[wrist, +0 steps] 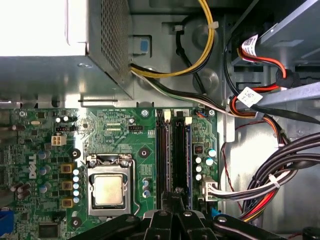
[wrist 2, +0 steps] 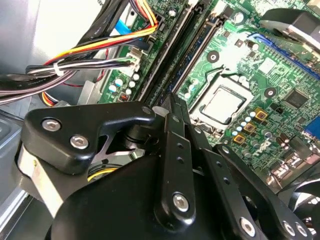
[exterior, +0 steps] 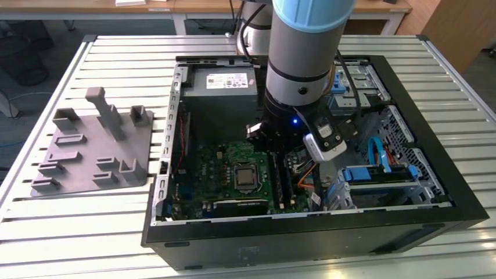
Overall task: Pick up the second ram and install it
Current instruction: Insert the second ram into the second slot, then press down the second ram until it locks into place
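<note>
My gripper [wrist: 176, 200] is down inside the open computer case [exterior: 310, 228], over the memory slots beside the processor socket [wrist: 109, 190]. Its fingers [wrist 2: 176, 145] are drawn together. They are closed on the second ram [wrist: 178, 155], a thin dark stick seen edge-on that lies along the middle slot. I cannot tell how deep it sits in the slot. In the exterior view the gripper [exterior: 277, 145] hangs under the wrist, above the green board [exterior: 225, 174].
A grey fixture plate [exterior: 93, 145] with upright blocks lies on the slatted table at the exterior view's left. Inside the case, the power supply [exterior: 220, 81], bundled cables [wrist: 270, 185] and blue drive brackets [exterior: 372, 174] crowd the slots.
</note>
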You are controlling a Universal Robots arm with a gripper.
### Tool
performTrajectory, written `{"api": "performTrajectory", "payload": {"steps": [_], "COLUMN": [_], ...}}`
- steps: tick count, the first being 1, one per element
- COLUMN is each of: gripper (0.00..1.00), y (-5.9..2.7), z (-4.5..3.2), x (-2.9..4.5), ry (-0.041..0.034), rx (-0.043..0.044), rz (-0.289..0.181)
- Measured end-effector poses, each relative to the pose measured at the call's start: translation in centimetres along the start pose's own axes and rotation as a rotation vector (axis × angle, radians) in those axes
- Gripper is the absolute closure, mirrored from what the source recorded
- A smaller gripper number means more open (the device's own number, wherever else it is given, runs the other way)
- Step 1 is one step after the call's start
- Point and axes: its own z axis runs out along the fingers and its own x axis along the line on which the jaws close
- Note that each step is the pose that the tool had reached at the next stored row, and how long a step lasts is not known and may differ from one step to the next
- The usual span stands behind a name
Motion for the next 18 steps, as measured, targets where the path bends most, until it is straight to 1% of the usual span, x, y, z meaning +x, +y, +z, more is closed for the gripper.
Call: {"api": "performTrajectory", "payload": {"steps": [13, 14, 16, 18], "gripper": [0.90, 0.90, 0.90, 0.90], "y": [0.07, 0.26, 0.91, 1.78], "z": [0.00, 0.03, 0.13, 0.26], "x": [0.01, 0.01, 0.03, 0.06], "ry": [0.0000, -0.0001, -0.0001, 0.0000], "rx": [0.0004, 0.0004, 0.0003, 0.0005], "rz": [0.000, 0.000, 0.000, 0.000]}}
